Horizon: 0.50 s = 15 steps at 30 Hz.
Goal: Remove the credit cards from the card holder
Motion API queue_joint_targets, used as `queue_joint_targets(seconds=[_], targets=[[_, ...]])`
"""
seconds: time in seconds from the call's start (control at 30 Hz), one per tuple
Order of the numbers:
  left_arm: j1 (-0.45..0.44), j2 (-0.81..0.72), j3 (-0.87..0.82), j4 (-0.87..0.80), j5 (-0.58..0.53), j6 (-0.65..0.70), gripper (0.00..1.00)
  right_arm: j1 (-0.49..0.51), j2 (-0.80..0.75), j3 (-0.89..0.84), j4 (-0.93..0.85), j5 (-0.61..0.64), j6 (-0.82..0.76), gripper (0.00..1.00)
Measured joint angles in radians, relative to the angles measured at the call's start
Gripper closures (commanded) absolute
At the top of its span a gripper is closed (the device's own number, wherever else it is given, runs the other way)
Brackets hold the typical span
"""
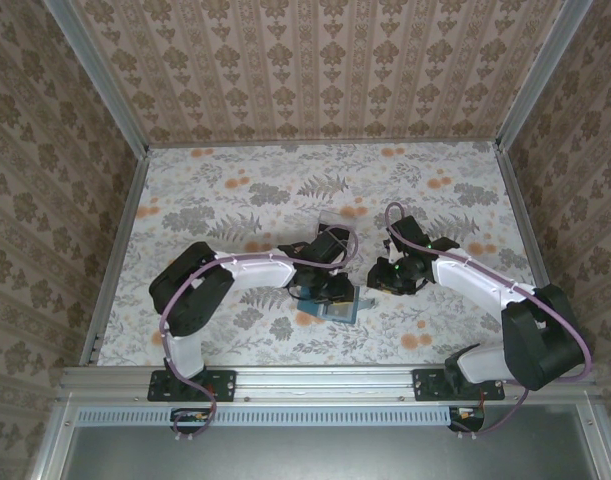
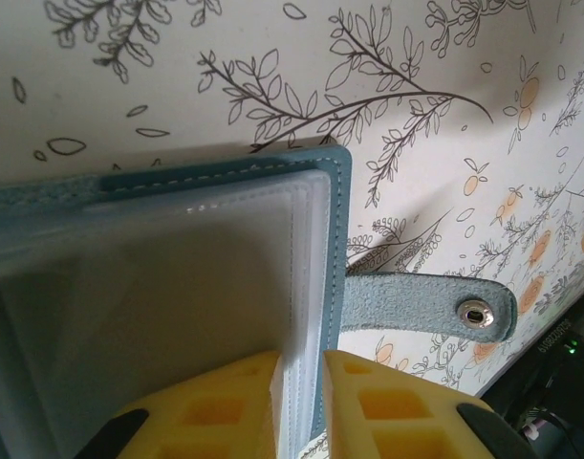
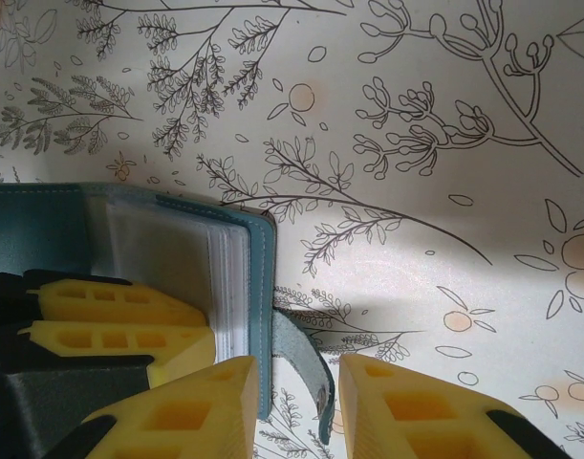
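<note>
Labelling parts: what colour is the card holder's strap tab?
Teal-blue strap tab; left wrist view shows it best.

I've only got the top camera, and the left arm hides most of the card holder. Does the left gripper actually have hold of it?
Observer: No. The left gripper is slightly open over the card holder near its edge, with nothing pinched between its fingers.
Operator: Is the strap fastened?
Observer: No. The strap tab sticks out sideways over the tablecloth, and its snap is undone.
Operator: And the right gripper?
Observer: The right gripper has its jaws apart on either side of that strap. I can't tell whether it is pinching it.
</note>
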Motion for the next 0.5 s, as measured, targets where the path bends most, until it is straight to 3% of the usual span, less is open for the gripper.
queue_joint_targets(seconds=[0.2, 0.5], targets=[[-0.005, -0.010, 0.016, -0.053, -0.040, 0.020, 0.67, 0.000, 0.003, 0.000, 0.002, 0.000, 0.000, 0.71], [-0.029, -0.015, 0.123, -0.318, -0.233, 0.091, 0.55, 0.002, 0.011, 0.000, 0.003, 0.000, 0.000, 0.71]])
